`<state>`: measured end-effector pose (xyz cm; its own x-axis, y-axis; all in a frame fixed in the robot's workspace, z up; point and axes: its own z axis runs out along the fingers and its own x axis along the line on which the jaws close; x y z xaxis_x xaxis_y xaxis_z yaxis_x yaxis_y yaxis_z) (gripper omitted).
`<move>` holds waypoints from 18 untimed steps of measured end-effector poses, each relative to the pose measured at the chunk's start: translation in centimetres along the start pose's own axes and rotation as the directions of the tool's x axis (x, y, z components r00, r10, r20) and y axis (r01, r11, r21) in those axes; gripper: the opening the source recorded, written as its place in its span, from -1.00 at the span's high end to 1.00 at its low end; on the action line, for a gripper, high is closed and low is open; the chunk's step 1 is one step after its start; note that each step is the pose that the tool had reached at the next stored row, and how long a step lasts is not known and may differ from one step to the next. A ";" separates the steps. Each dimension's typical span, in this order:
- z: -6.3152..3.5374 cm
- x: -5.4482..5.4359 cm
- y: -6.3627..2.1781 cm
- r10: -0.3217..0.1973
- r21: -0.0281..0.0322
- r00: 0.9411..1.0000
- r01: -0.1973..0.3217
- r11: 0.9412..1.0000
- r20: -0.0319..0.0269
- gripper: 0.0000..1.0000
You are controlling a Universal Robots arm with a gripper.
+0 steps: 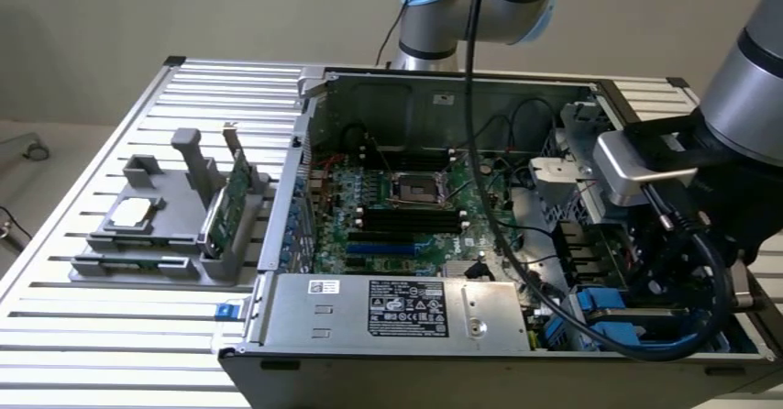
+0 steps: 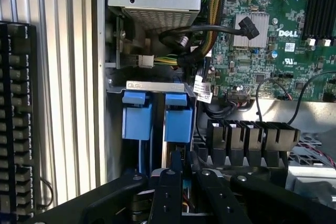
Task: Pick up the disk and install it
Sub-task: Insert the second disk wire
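Note:
The disk point(image 2: 178, 118), its bright blue carrier end facing me, stands on edge in the drive cage point(image 2: 157, 86) at the corner of the open computer case. A second blue carrier point(image 2: 137, 116) sits in the slot beside it. My gripper point(image 2: 182, 174) is directly over the disk, its black fingers point(image 2: 167, 190) drawn close together on the disk's near edge. In the exterior view the gripper point(image 1: 639, 285) reaches down into the case at that view's right, with blue carrier plastic point(image 1: 603, 302) showing below it.
The silver power supply point(image 1: 391, 308) lies right beside the cage, with black cables point(image 2: 210, 30) crossing to the motherboard point(image 1: 404, 198). A row of black connectors point(image 2: 247, 135) flanks the cage. A grey fixture point(image 1: 159, 235) on the slatted table holds a green card point(image 1: 226, 203).

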<state>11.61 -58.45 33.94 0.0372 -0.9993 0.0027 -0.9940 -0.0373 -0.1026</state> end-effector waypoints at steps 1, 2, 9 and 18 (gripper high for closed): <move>0.00 0.0 -0.05 0.000 0.000 1.000 0.000 1.000 0.000 0.67; 0.01 0.0 -0.09 0.000 0.000 1.000 0.000 1.000 0.000 0.67; 0.03 0.0 -0.24 0.000 0.000 1.000 0.000 1.000 0.002 0.67; 0.14 0.0 -0.23 0.000 0.000 1.000 0.000 1.000 0.003 0.67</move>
<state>11.85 -58.47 33.83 0.0379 -0.9993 -0.0006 -0.9940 -0.0376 -0.1029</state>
